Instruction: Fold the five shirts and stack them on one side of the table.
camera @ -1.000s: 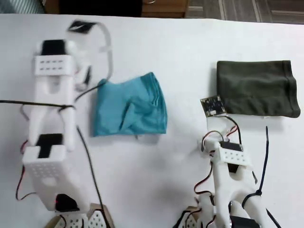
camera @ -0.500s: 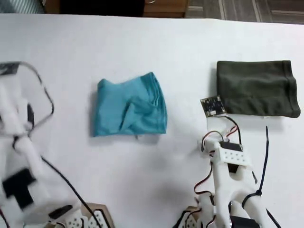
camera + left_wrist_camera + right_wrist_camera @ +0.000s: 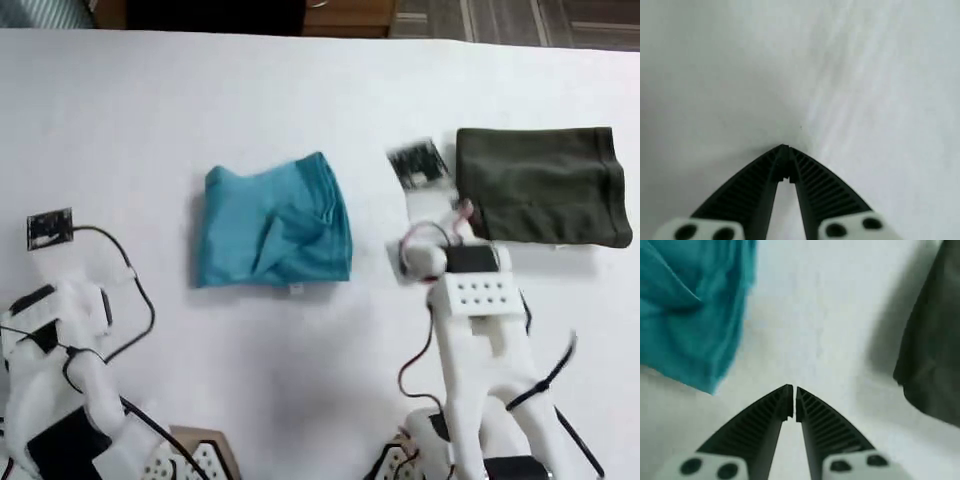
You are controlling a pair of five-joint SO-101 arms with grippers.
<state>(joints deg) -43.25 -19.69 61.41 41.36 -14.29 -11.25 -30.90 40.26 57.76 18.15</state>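
A teal shirt (image 3: pixel 276 222) lies roughly folded in the middle of the white table (image 3: pixel 300 90). A dark green folded shirt (image 3: pixel 542 185) rests at the right side. My right gripper (image 3: pixel 793 392) is shut with nothing in it, over bare table between the teal shirt (image 3: pixel 690 310) and the dark green shirt (image 3: pixel 932 355); in the high view the right arm (image 3: pixel 470 300) stands between the two shirts. My left gripper (image 3: pixel 784 150) is shut and empty over bare white table; the left arm (image 3: pixel 55 330) is drawn back at the table's left front.
The table's far edge (image 3: pixel 320 35) runs along the back, with a dark floor beyond. Cables trail from both arms near the front edge. Bare table spreads behind and in front of the teal shirt.
The left arm has pulled back from beside the teal shirt to the left front corner. The right arm has moved forward, up between the two shirts.
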